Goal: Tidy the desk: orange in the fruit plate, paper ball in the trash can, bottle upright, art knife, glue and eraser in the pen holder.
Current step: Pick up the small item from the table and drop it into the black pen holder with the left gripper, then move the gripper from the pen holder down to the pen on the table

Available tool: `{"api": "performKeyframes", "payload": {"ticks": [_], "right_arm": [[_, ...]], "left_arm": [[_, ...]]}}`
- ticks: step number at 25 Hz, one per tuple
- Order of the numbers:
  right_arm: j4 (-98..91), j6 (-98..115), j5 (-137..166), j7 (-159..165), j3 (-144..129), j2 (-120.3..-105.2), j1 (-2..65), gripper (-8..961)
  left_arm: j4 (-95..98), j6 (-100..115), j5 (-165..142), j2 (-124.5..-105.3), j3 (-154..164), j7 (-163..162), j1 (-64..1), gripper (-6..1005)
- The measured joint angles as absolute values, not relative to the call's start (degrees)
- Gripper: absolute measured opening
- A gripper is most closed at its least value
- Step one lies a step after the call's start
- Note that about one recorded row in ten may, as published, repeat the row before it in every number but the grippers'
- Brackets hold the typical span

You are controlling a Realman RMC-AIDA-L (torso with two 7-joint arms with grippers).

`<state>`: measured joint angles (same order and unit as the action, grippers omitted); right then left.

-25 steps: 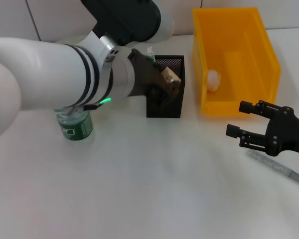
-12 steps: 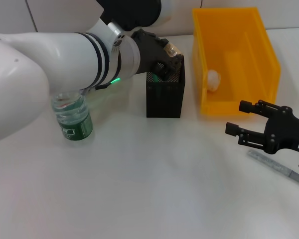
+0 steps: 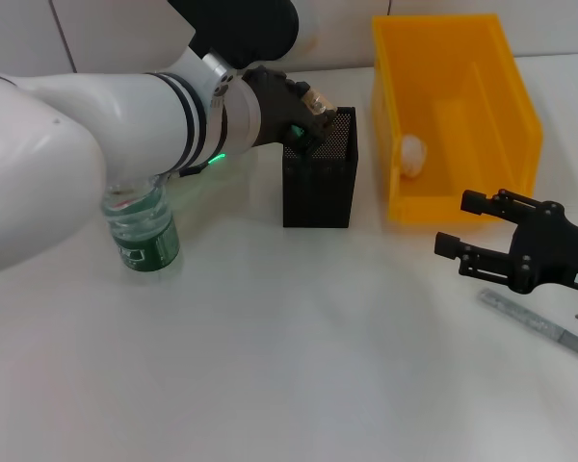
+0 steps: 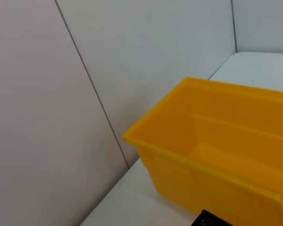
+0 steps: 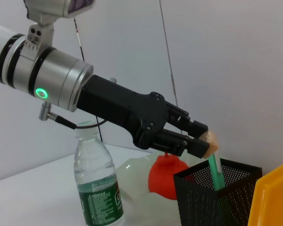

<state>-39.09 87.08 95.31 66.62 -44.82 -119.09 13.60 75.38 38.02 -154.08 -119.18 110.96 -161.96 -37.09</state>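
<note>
White desk: left hand (image 3: 313, 106) grips eraser (image 5: 211, 139) over pen holder (image 3: 318, 183); right hand (image 3: 477, 236) wide; bottle (image 3: 143, 229) label unreadable.

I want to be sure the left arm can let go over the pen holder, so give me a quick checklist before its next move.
1. Left gripper over the pen holder: ok, at its rim.
2. Eraser held: ok, pinched at the fingertips.
3. Eraser fully over the opening: cannot tell.
4. Room inside: ok, only a green stick shows in it.
5. Bottle upright and clear of the holder: ok.
6. Right gripper out of the way: ok, open, off near the grey knife.
</note>
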Motion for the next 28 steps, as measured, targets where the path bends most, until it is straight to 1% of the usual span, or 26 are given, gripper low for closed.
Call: {"api": "performKeyframes", "payload": {"ticks": [14,19,24,28], "right_arm": [[-39.08,86.83,95.19,66.88,-44.68,-119.09,13.86,761],[-39.02,86.83,95.16,66.94,-44.64,-119.09,13.62,761],[-39.02,86.83,95.21,66.98,-44.65,-119.09,13.61,760],[-38.99,86.83,95.37,67.0,-44.64,-119.09,13.61,760]], "left_arm": [[72.9,35.04,-153.88,-119.18,111.84,-162.05,-37.44,407],[72.72,33.89,-153.89,-119.18,111.87,-162.08,-37.14,584],[74.32,33.87,-153.9,-119.17,111.89,-162.04,-36.9,809],[78.83,34.92,-153.54,-119.1,111.79,-161.99,-35.54,848]]}}
